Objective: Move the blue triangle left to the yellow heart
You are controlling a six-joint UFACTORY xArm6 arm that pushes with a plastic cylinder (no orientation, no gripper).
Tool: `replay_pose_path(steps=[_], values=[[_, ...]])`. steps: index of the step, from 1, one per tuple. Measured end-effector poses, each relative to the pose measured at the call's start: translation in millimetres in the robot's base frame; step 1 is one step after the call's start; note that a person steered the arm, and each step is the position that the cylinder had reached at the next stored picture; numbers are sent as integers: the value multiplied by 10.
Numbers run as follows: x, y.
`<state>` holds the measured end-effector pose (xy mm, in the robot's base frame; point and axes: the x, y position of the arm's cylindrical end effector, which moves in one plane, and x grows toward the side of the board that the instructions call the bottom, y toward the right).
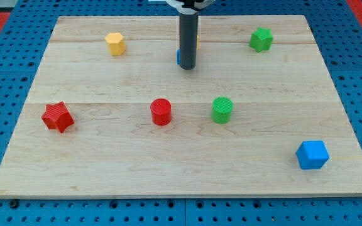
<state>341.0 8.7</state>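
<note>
My dark rod comes down from the view's top centre, and my tip [187,67] rests on the board in its upper middle. A blue block [178,58] shows only as a sliver at the rod's left edge, touching or just behind it; its shape is hidden. A thin yellow-orange sliver [197,43] shows at the rod's right edge, slightly higher up; its shape is hidden too. A yellow hexagon [115,43] sits well to the left of my tip, near the board's top edge.
A green star [261,39] sits at the upper right. A red star [57,117] is at the left, a red cylinder [161,112] and a green cylinder [222,110] in the middle, and a blue cube [312,154] at the lower right. The wooden board [105,169] lies on blue pegboard.
</note>
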Motion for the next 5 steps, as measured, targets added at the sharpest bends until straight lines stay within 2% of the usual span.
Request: replay_pose_path(steps=[2,3,4,5], values=[[-202,324],[-383,-87],[-149,-325],[-157,-448]])
